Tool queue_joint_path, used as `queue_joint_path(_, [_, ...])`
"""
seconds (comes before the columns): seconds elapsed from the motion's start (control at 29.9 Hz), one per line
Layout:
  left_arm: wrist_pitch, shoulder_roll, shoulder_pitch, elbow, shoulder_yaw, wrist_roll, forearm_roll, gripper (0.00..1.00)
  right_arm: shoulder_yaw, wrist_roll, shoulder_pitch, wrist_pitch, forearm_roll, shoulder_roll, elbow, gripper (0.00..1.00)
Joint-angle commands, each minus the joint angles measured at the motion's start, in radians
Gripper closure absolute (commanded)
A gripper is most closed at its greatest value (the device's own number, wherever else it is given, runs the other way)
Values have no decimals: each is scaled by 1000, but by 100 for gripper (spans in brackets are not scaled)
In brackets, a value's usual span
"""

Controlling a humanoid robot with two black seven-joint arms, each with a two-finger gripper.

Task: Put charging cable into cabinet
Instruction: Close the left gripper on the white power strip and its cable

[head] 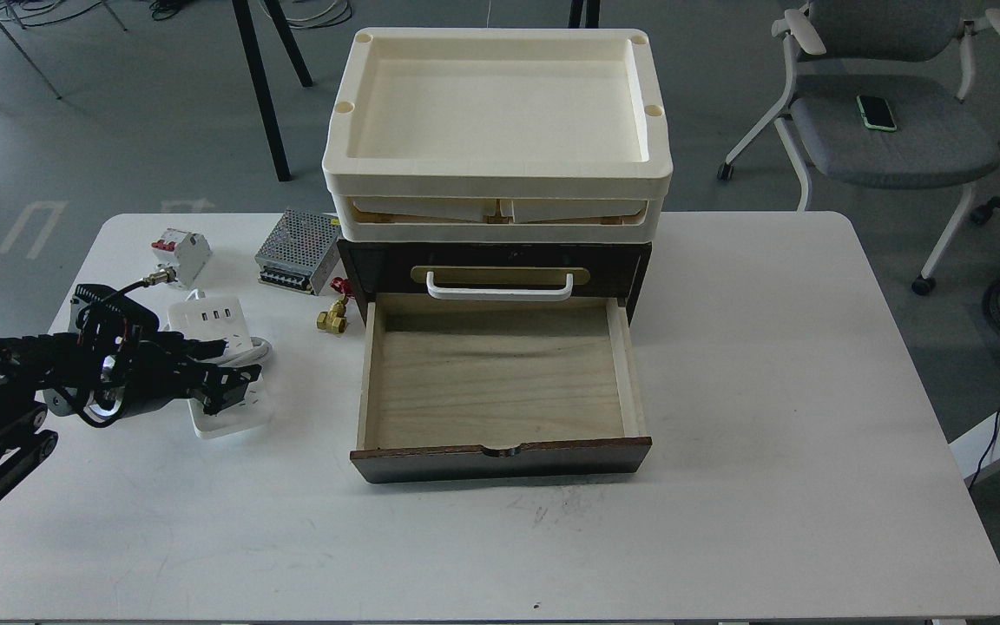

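The left gripper [235, 386] sits low over the table [769, 486], its dark fingers directly above the near half of the cable [220, 365], the white strip with its cord looped round the middle. Whether the fingers are closed on it or merely hovering cannot be told; they merge into one dark shape. The strip's long axis runs away from the gripper, near to far, with its USB end on the far side. To the gripper's right, close by, the drawer [500, 382] of the cabinet [493, 260] stands pulled open and bare inside. Judging from this, the carry goes rightward, and the left arm is the only one near. The right gripper is not in view.
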Motion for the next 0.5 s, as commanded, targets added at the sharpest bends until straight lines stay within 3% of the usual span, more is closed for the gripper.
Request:
queue_joint_path(0.0, [41,-6,0,17,4,0,0,45,17,0,-14,0,0,0,0,0])
queue_joint_path(0.13, [55,-7,0,17,6,0,0,70,22,0,-22,0,0,0,0,0])
queue_joint_path(0.3, [59,-9,4,16,8,0,0,92,23,0,-23,0,0,-2,0,0])
queue_joint_path(0.47, [64,-7,5,16,8,0,0,97,25,0,-31,0,0,-2,0,0])
